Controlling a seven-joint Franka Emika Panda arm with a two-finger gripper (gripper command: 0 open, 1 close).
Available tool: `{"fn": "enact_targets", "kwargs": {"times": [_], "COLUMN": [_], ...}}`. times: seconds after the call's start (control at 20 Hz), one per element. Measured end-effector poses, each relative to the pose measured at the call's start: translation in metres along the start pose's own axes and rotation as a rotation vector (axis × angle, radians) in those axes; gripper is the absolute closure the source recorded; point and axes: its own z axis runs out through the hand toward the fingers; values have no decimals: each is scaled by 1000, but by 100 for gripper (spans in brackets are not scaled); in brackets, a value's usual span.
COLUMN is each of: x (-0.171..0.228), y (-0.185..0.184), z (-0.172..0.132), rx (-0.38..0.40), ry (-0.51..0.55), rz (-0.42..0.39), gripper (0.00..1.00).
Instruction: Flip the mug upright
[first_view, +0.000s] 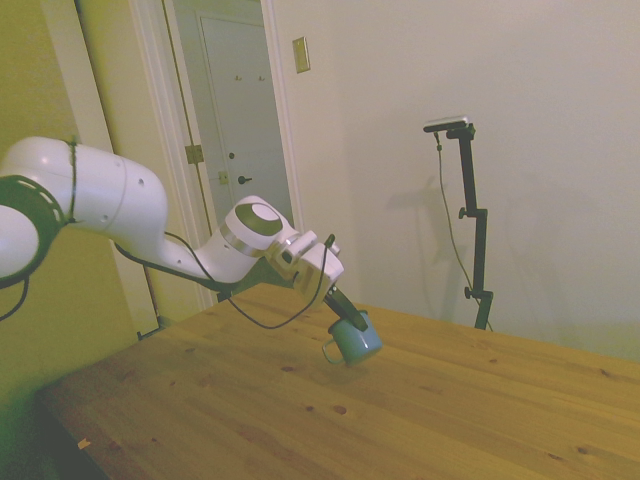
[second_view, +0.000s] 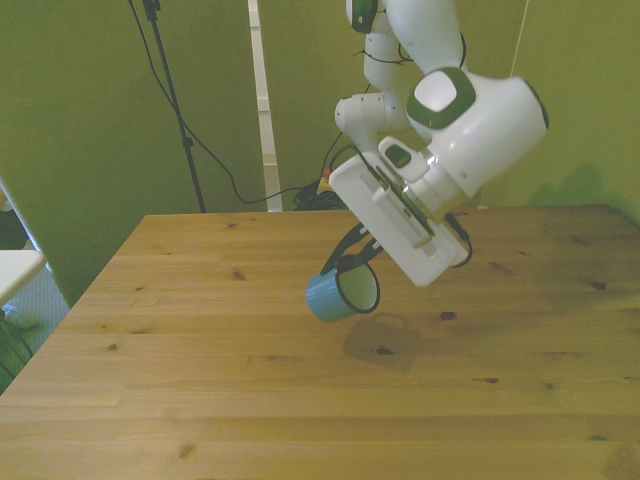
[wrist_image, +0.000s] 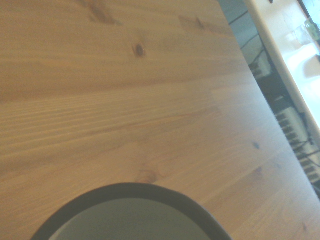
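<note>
Wooden table (first_view: 420, 410) below; claw (second_view: 357, 262) grips tilted mug (second_view: 342, 294) by rim.

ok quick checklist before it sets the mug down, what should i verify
1. Hand closed on the mug's rim: ok, the fingers pinch it.
2. Mug off the table: ok in the front view, shadow beneath it; its lower edge hangs close to the wood in the side view.
3. Mug upright: not ok, tilted, mouth toward the front camera.
4. Bare table beneath for landing: ok.
5. Handle free of the fingers: ok, it hangs on the low side.
</note>
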Motion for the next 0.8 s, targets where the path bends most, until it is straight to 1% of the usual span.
{"fn": "enact_targets", "kwargs": {"times": [0.05, 0.15, 0.25, 0.4, 0.55, 0.7, 0.8], "x": [10, 23, 24, 14, 10, 0, -3], "y": [9, 20, 21, 14, 7, 1, -3], "z": [-9, -13, -4, 21, 36, 46, 56], "rx": [47, 132, 215, 336, 428, 507, 533], "ry": [-34, -104, -179, -310, -445, -587, -633], "rz": [2, 6, 21, 37, 41, 21, 0], "gripper": [100, 100, 100, 100, 100, 100, 100]}}
